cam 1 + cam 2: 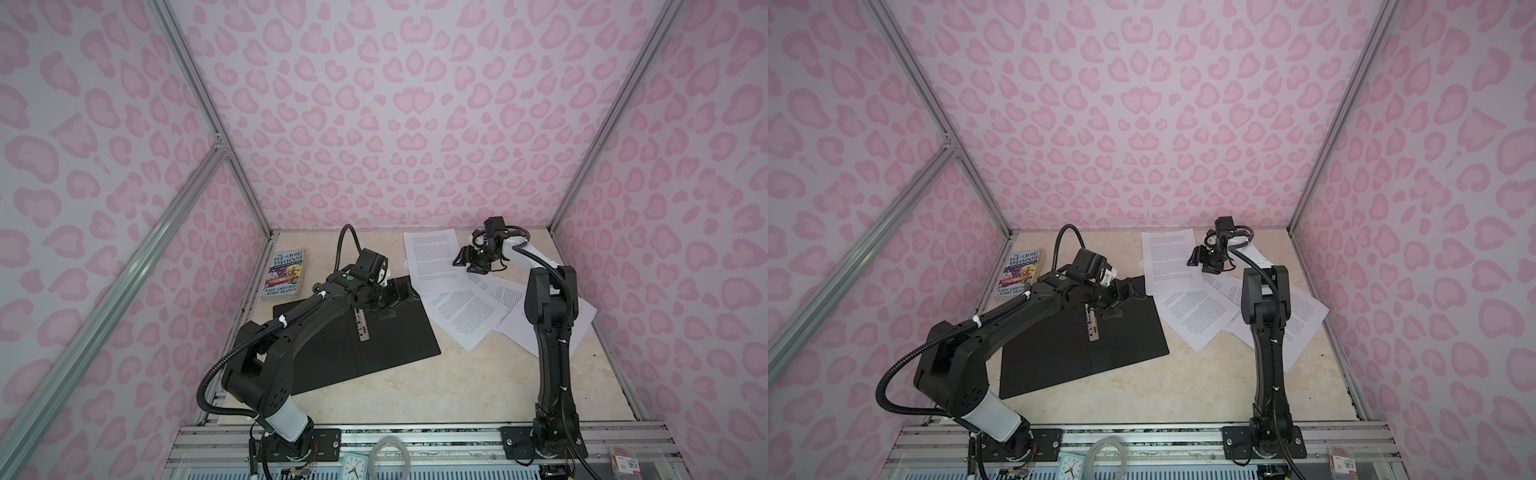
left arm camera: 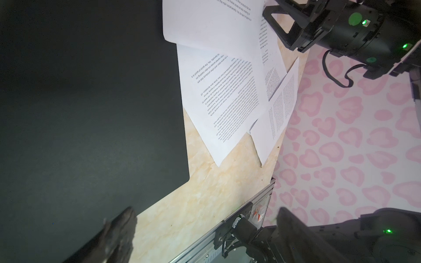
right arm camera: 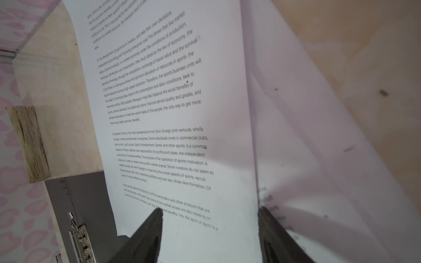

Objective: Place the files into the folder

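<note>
The thin folder (image 1: 390, 345) (image 1: 1059, 353), opened flat with its black inside upward, is laid from the centre of the beige marbled table (image 1: 436, 386) toward 8 o'clock in both top views. The loose white printed sheets (image 1: 461, 316) are fanned, overlapping, from 12 to 3 o'clock on the table beside it. The top sheet (image 1: 430, 257) is laid with its near corner over the folder's far right corner. The outermost sheet is spread nearly to the pink patterned wall (image 1: 665, 291) at 3 o'clock. Bare table is left open from the folder's near edge and the sheets' near corners to the aluminium front rail (image 1: 415, 432) at 6 o'clock. A colourful paperback book (image 1: 284, 274) is set along the table's edge at 10 o'clock, just apart from the folder's far left corner.

The left arm (image 1: 299, 324) is stretched from 7 o'clock low across the folder toward 1 o'clock. The left tool (image 2: 206, 214) is held over the folder's far right part with jaws spread wide and nothing between them. The right arm (image 1: 548, 332) is raised from 5 o'clock toward 12 and bent above the sheets toward 10 o'clock. The right tool (image 1: 467, 264) is pointed down over the top sheet, its fingers (image 3: 148, 234) partly apart with the printed face between them. Whether the paper is touched cannot be told.
</note>
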`<move>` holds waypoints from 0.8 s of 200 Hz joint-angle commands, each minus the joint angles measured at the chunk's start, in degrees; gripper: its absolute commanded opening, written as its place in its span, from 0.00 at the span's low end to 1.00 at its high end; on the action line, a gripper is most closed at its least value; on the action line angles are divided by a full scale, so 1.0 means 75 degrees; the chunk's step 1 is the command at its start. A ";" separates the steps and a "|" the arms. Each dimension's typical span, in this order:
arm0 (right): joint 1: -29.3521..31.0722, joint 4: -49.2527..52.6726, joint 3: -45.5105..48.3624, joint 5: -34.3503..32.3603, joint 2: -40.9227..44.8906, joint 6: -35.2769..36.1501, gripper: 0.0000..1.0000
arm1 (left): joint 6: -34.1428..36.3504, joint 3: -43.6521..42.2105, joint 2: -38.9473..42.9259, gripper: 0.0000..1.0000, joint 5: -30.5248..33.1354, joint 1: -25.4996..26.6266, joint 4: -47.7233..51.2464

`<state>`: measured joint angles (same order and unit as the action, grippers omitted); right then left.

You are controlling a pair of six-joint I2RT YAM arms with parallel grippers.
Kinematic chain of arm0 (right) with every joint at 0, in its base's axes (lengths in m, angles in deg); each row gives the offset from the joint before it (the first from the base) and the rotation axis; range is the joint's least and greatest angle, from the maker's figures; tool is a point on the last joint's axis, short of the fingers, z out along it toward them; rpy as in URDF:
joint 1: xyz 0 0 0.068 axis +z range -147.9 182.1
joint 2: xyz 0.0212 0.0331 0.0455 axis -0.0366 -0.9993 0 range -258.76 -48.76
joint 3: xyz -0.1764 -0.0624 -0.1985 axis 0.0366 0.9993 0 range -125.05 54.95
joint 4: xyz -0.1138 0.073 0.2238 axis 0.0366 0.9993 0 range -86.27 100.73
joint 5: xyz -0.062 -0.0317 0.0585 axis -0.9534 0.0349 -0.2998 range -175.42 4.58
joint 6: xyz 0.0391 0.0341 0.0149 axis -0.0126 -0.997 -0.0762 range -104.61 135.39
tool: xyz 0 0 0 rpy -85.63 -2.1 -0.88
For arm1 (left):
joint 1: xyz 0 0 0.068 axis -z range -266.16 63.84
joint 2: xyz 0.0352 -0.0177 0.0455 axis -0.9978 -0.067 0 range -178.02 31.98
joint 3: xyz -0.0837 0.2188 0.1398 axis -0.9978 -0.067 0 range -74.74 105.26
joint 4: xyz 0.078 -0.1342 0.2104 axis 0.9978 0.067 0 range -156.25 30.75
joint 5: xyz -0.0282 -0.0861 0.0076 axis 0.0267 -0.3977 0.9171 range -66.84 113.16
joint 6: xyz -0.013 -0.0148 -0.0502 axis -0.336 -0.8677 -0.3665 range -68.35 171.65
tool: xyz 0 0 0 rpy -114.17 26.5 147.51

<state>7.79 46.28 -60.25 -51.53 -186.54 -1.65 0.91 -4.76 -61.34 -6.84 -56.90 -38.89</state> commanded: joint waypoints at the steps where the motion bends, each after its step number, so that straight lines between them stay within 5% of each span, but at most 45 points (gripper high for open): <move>1: 0.0061 0.0251 0.0176 0.0416 -0.0098 0.0241 0.67 | 0.0185 -0.0076 0.0118 0.97 -0.0102 -0.0051 0.0092; 94: 0.0222 -0.1103 0.2096 0.1833 0.1187 -0.0199 0.67 | 0.0502 0.0039 -0.0133 0.98 -0.0295 -0.0171 -0.0008; 160: 0.0432 0.0596 0.0932 -0.0268 0.0709 0.0133 0.66 | 0.0735 0.1405 -0.1213 0.98 -0.0060 -0.0180 -0.0193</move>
<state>10.31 43.74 -48.64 -47.29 -178.06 -2.87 4.80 2.43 -67.46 -8.41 -58.26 -39.02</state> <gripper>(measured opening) 0.666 0.981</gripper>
